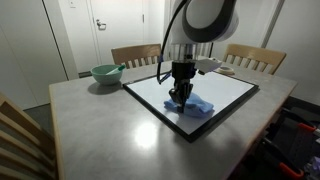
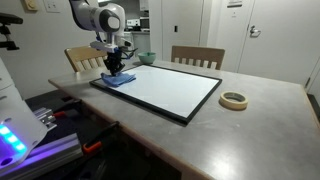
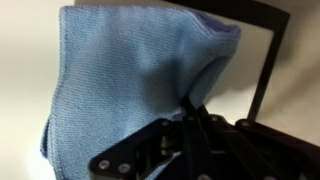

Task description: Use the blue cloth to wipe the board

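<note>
A Franka arm's gripper [image 1: 178, 97] stands upright just above the board [image 1: 222, 88], its tips holding up a pinch of the blue cloth [image 1: 199, 106] at one corner of the white surface. In the wrist view we see the gripper [image 3: 189, 108] with its two dark fingers drawn narrow and nearly together. A fold of the blue cloth [image 3: 130, 80] is bunched up between them, so it appears pinched there, though the picture is blurred at the tips.

The cloth is a soft medium blue with a fine knitted weave. It is loosely folded and rumpled rather than flat, and far smaller than the board. In an exterior view most of it spreads out to one side of the fingers and lies on the glossy white, just inside the thin black frame. In an exterior view the gripper [image 2: 115, 70] sits directly over the blue cloth [image 2: 118, 79], and the rest of the board [image 2: 175, 90] stretches away from it, white and bare.

In the wrist view the board [image 3: 248, 70] shows just past the cloth's edge as a pale strip, with the black frame beyond it.

Well apart from the gripper, off the board, a pale green bowl [image 1: 105, 73] rests on the grey table [image 1: 100, 125]. A roll of tape [image 2: 234, 100] lies past the board's far end. Two wooden chairs [image 1: 136, 54] stand behind the table, beyond the arm.
</note>
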### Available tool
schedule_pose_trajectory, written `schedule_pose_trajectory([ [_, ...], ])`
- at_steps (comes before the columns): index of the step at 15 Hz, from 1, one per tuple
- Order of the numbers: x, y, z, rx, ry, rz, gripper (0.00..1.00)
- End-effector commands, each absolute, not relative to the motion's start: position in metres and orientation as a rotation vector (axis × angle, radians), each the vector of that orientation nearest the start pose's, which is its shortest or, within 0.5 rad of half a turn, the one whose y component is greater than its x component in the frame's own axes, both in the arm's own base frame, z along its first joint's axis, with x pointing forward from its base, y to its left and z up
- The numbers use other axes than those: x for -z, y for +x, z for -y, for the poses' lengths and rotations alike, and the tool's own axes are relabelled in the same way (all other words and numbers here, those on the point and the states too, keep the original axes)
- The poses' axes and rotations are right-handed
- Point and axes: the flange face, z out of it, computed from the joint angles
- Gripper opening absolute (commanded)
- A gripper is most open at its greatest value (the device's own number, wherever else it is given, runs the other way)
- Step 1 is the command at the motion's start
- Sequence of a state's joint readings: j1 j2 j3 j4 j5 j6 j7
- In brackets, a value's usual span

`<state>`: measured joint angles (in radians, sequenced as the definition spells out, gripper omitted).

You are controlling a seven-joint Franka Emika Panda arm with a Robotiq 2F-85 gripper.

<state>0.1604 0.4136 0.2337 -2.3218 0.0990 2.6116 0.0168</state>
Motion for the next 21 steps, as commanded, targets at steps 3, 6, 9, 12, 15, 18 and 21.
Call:
schedule_pose_trajectory([
  [3,-0.146,0.463,-0.223,-0.309,-2.942,0.353,0.01],
  [6,-0.148,0.462,-0.230,-0.284,-2.918,0.349,0.01],
  [9,-0.147,0.463,-0.236,-0.276,-2.899,0.373,0.01],
  [12,-0.148,0.466,-0.240,-0.281,-2.891,0.411,0.36],
  [15,-0.153,0.469,-0.242,-0.273,-2.889,0.416,0.56],
  [18,-0.167,0.471,-0.240,-0.245,-2.909,0.400,0.78],
  [21,-0.183,0.469,-0.243,-0.230,-2.888,0.429,0.98],
])
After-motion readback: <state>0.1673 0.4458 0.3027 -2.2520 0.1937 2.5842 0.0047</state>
